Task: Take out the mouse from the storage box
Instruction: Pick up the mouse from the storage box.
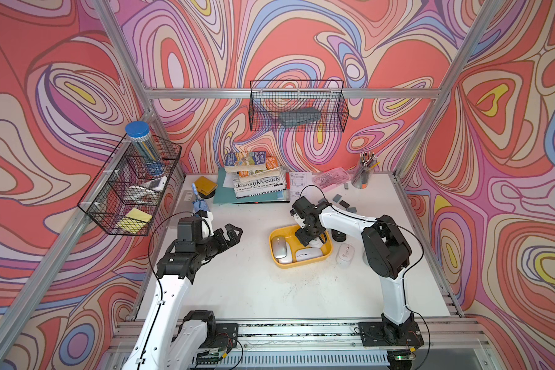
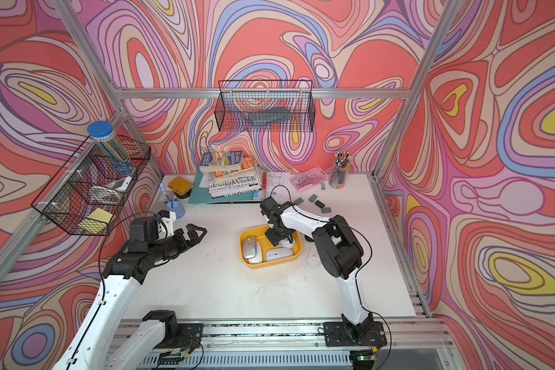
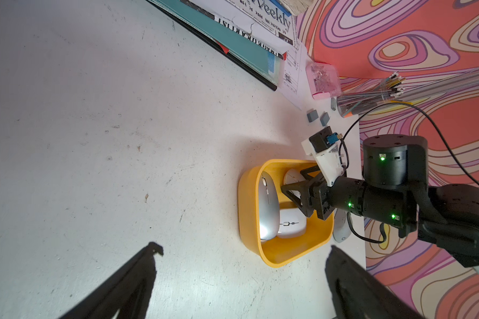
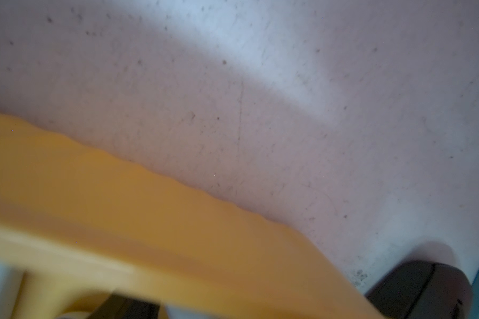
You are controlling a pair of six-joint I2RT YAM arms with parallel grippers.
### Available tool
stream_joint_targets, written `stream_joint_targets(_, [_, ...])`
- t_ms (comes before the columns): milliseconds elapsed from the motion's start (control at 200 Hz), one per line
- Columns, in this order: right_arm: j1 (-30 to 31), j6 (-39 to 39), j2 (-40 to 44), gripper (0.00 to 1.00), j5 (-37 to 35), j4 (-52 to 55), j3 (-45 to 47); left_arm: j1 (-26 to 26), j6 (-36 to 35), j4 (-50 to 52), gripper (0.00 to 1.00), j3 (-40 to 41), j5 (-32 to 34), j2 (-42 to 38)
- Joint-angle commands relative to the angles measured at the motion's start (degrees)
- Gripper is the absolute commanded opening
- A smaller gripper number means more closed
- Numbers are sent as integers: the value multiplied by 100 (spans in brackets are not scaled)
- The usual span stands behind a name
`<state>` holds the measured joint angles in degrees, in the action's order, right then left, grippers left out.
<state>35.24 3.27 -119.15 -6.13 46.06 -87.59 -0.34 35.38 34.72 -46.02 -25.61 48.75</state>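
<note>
i see the right tool (image 3: 296,190) straddling the white mouse (image 3: 291,176) directly beneath it in the storage box (image 3: 249,210), grip unconfirmed; the left tool (image 1: 229,235) gapes empty, well apart.

- This is a robot test cell dressed up as an office corner, not a real office.
- An aluminium frame (image 1: 289,93) boxes in the white desk (image 1: 253,282), and two robot arms are bolted to a rail (image 1: 302,330) at its front edge.
- The walls (image 1: 45,96) are printed sheets of swirling pink, red and lilac, more backdrop than decoration.
- Office props fill the back of the desk: a stack of books and magazines (image 1: 257,176), a cup of pencils (image 1: 364,174), a pink clear case (image 1: 331,178).
- Black wire baskets (image 1: 297,107) hang from the frame, one holding sticky notes (image 1: 134,219).
- Several computer mice lie in a yellow tray (image 1: 302,245).
</note>
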Motion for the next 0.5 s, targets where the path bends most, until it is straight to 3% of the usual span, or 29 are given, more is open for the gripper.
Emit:
stream_joint_targets(0, [-51, -185, -214, 65, 171, -18, -123, -2, -74, -72, 99, -3, -80, -43])
stream_joint_targets(170, [-51, -284, -89, 57, 148, -108, -198, -9, -70, -78, 99, 8, -79, -50])
stream_joint_targets(496, [8, -661, 173, 54, 836, -425, -365, -4, -62, -79, 99, 23, -81, -78])
